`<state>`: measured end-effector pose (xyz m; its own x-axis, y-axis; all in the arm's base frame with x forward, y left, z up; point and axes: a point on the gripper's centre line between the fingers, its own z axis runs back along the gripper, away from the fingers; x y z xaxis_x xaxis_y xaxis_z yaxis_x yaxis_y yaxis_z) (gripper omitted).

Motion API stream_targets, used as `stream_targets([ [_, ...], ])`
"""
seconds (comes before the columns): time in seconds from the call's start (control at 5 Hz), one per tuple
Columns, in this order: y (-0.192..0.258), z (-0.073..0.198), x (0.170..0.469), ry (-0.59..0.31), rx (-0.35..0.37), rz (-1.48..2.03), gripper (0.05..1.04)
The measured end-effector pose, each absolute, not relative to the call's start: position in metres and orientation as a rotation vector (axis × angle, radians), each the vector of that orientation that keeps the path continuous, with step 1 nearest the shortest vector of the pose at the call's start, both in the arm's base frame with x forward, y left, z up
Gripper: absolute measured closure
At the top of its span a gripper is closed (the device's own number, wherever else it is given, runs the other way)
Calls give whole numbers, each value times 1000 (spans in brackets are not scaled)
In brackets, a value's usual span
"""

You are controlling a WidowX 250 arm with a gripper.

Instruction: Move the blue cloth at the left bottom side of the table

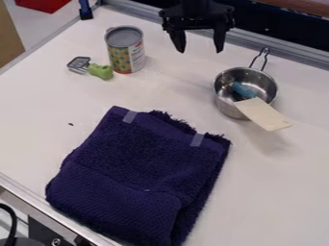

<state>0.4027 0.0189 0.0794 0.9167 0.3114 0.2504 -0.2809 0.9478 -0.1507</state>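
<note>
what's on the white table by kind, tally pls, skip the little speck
Folded cloth: 1
Can: 1
Metal pot: 1
Utensils: 2 (green-handled one beside the can, cream-and-blue one in the pot, sticking out over its rim)
Total: 5

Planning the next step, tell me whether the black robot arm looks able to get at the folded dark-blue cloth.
Probably yes: its open pincer hangs past the cloth, nothing covers it, and the patterned cylindrical can and round steel pot flank the way rather than block it.
</note>
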Motion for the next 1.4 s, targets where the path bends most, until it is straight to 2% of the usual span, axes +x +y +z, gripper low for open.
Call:
stream_targets([
  [0.4, 26, 55, 382, -145, -113, 415, 84],
  [0.6, 34, 63, 371, -143, -118, 583, 84],
  [0.8, 37, 67, 351, -58, -92, 816, 133],
  [1.0, 37, 67, 320, -47, -63, 893, 403],
  [1.2, 23, 55, 281, 68, -18, 941, 697],
  [1.4, 10, 52, 259, 62, -52, 1010, 916],
])
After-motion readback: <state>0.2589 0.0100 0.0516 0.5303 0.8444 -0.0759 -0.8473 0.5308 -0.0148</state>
